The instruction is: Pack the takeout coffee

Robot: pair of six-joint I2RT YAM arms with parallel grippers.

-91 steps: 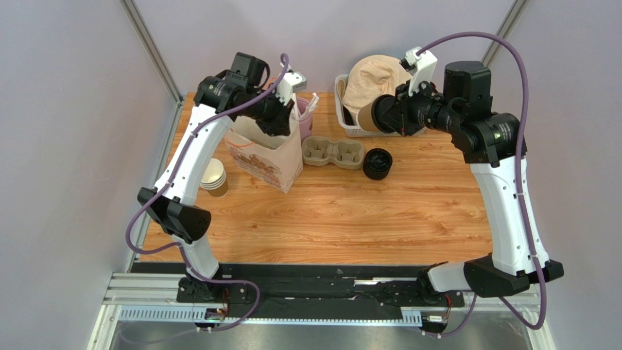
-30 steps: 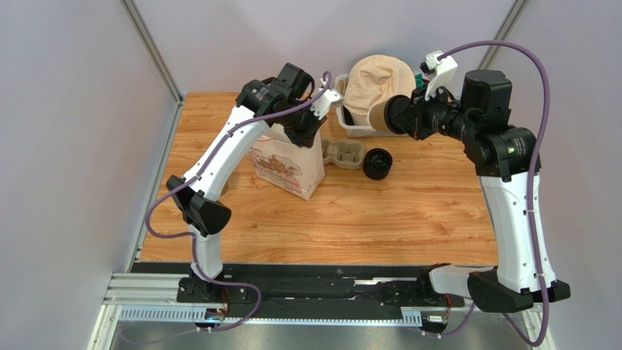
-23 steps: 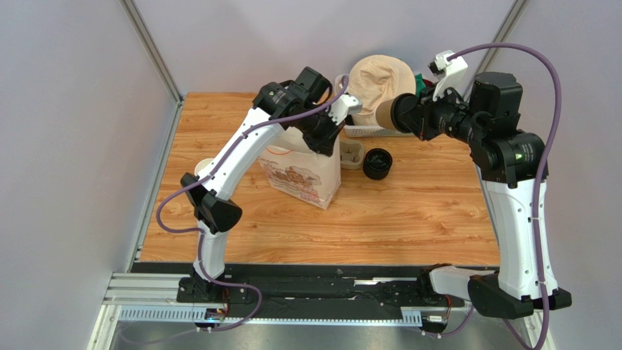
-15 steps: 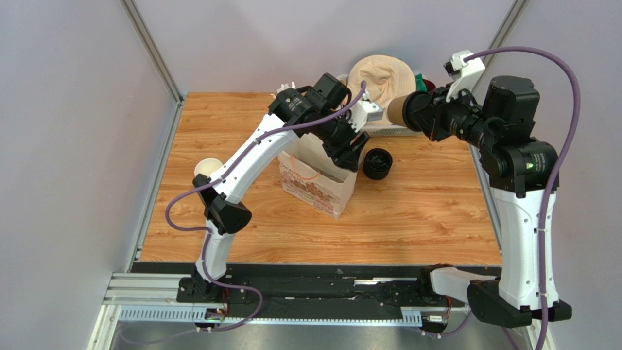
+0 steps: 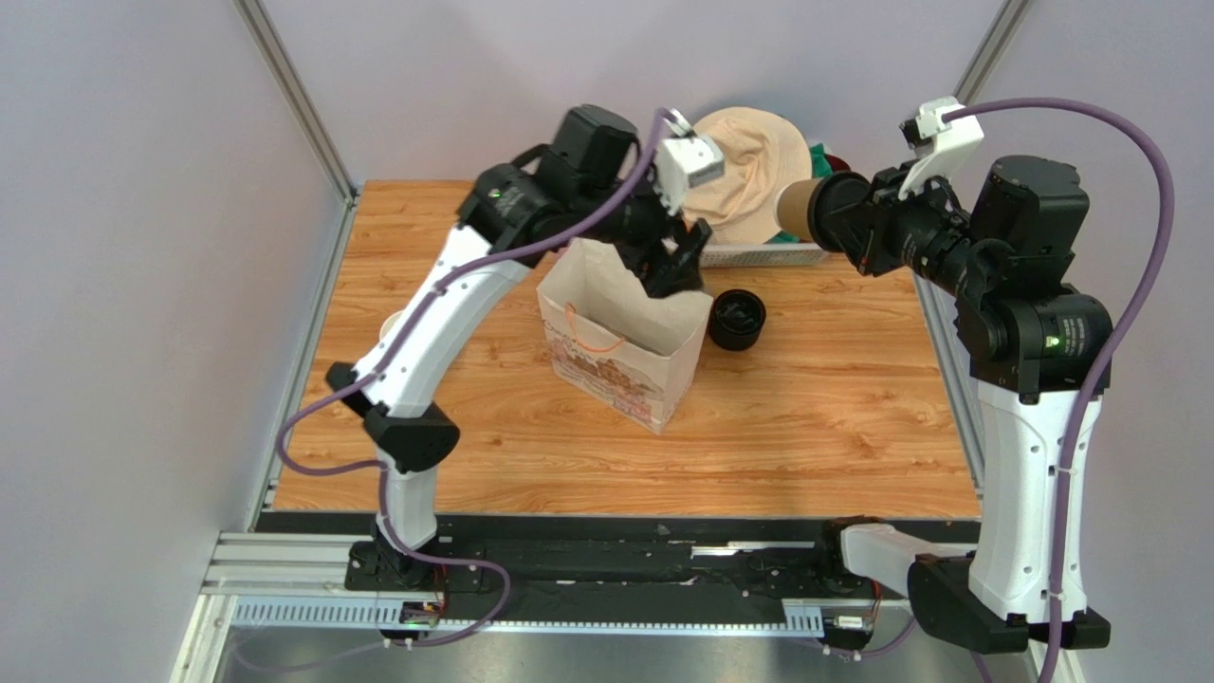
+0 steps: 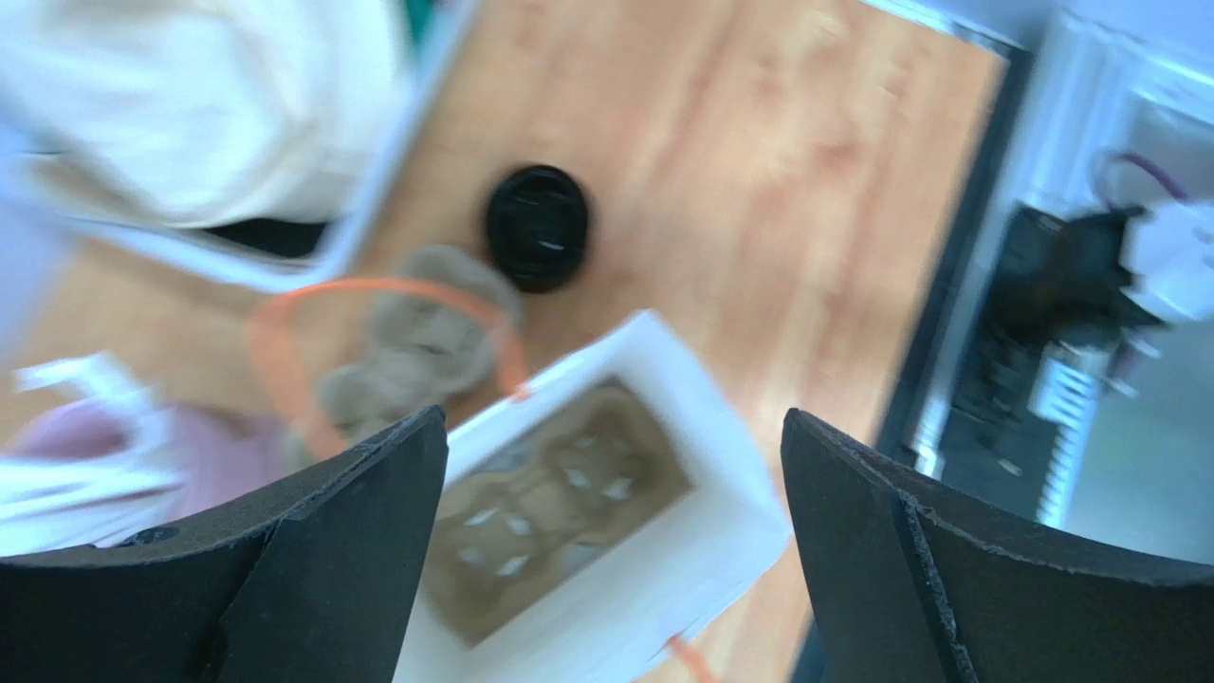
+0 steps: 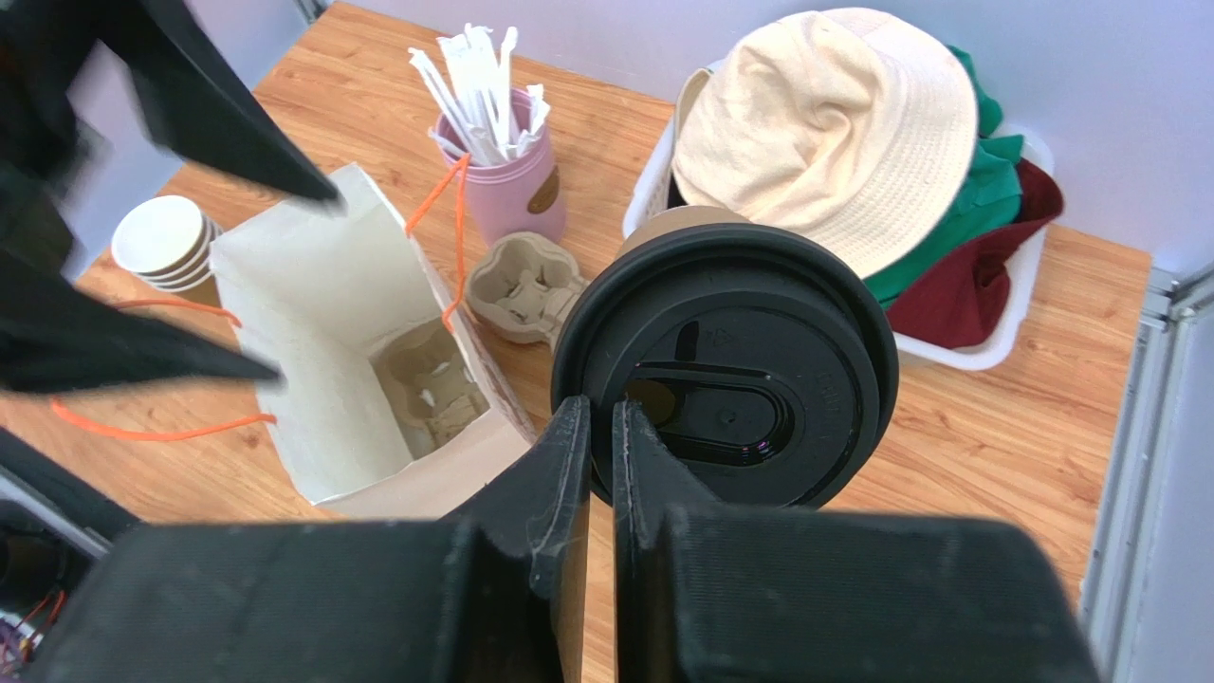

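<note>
Moved bag: the paper bag (image 5: 627, 335) has shifted from the back left of the surface (image 5: 827, 413) to its middle. It stands with its mouth open upward, probably so the coffee can go straight in.
Left hand, top view: the left hand (image 5: 667, 268) has let go and hangs over the bag's far right corner, fingers spread wide and holding nothing.
Takeout coffee, top view: the takeout coffee (image 5: 792, 209) is in the air at the back right, tipped on its side near the hat (image 5: 741, 178), carried by the right hand (image 5: 829, 216).
Lid stack, top view: the loose black lids (image 5: 737, 319) sit just beside the bag's right wall.
Bag mouth, left wrist view: blurred, but the 2 fingers (image 6: 328, 569) frame the open bag. A cup carrier (image 6: 549, 505) lies on its floor, a likely seat for the cup.
Grip, right wrist view: the right fingers are almost together, clamped on the near edge of the cup's black lid (image 7: 727, 363). The exact contact is hidden.
Route, right wrist view: the bag lies lower left of the cup, well apart. A 2nd carrier (image 7: 530, 292) and the straw holder (image 7: 492, 171) stand behind it.
</note>
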